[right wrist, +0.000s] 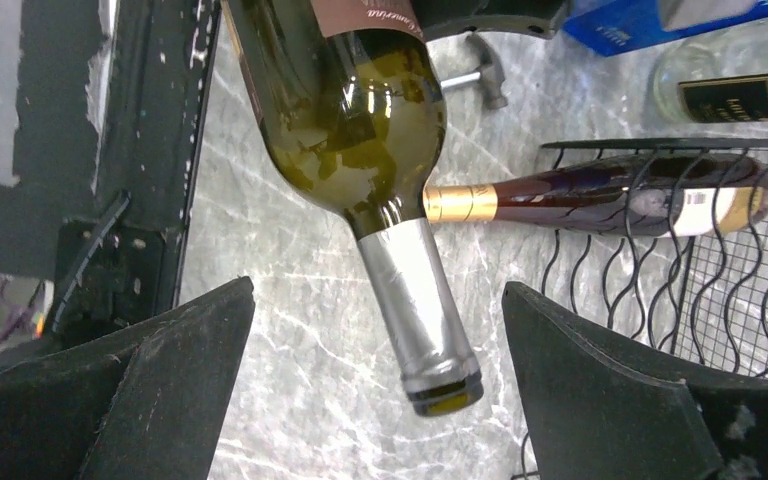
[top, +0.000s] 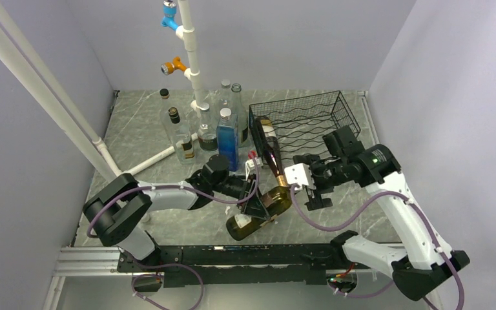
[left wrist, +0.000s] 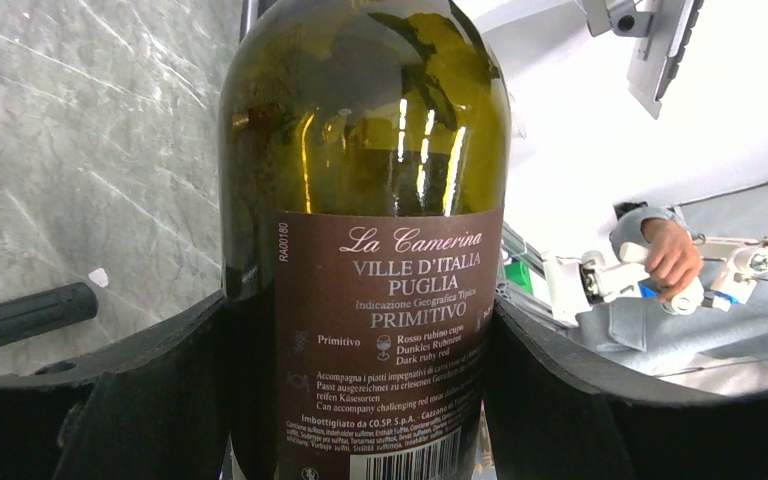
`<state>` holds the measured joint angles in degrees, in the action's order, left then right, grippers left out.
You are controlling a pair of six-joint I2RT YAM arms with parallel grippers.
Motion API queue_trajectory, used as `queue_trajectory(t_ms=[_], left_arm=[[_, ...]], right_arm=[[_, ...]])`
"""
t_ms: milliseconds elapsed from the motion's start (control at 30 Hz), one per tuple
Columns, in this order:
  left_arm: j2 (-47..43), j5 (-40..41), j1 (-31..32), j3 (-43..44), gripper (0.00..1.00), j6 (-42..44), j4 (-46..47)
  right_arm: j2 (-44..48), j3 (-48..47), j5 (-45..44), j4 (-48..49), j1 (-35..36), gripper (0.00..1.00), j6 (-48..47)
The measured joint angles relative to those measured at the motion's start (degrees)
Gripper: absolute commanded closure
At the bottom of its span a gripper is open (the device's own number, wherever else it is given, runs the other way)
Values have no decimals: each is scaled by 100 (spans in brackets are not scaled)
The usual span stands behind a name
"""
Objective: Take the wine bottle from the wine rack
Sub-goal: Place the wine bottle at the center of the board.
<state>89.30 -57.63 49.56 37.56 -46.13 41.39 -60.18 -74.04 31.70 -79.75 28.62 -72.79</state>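
Observation:
The wine bottle (top: pixel 263 208) is olive green with a brown label and a silver neck. It lies tilted over the table in front of the black wire wine rack (top: pixel 310 116), clear of it. My left gripper (left wrist: pixel 360 305) is shut on its labelled body (left wrist: pixel 360 200), one black finger (left wrist: pixel 140 390) on each side. My right gripper (right wrist: pixel 378 290) is open, and the silver neck (right wrist: pixel 415 310) hangs just beyond its fingertips (right wrist: pixel 600 380), not yet between them. In the top view the right gripper (top: pixel 310 190) sits at the bottle's neck end.
A second dark bottle with a gold neck band (top: pixel 270 145) lies in the left end of the rack (right wrist: pixel 740 290). Several clear and blue bottles (top: pixel 227 139) stand at the back left beside a white pipe stand (top: pixel 190 51). The arms' rail (top: pixel 232 255) runs along the near edge.

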Motion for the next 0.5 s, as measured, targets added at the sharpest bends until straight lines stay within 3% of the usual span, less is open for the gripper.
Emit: queue_trajectory(t_ms=[500], left_arm=[[-1123, 1008, 9, -511, 100, 610, -638]], right_arm=[[848, -48, 2090, 87, -1486, 2, 903]])
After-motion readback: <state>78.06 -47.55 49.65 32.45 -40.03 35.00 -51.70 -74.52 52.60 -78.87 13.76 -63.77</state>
